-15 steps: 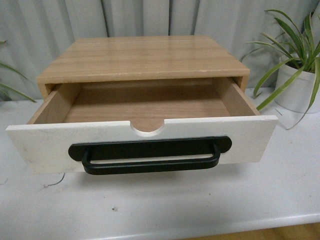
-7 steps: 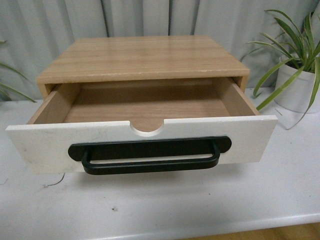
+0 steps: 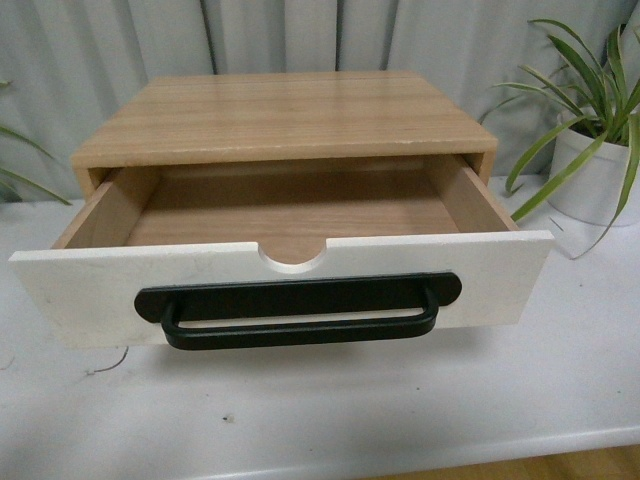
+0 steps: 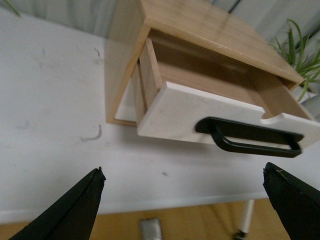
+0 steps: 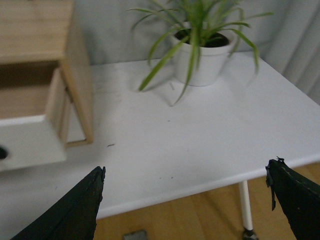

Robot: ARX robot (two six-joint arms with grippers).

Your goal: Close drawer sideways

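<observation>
I see drawer [image 3: 380, 262] pulled well out of wooden cabinet [image 3: 285, 115], white front toward me, black bar handle [image 3: 300, 312] across it. Cabinet sits on white counter [image 3: 420, 400]. Potted plant [image 3: 598, 165] stands to cabinet's right. Left tool [image 4: 183, 171] spread wide, gripping nothing, above counter's near edge, apart from drawer's left corner. Right tool [image 5: 187, 166] also spread wide, gripping nothing, above counter's near edge, drawer's right end off to one side.
</observation>
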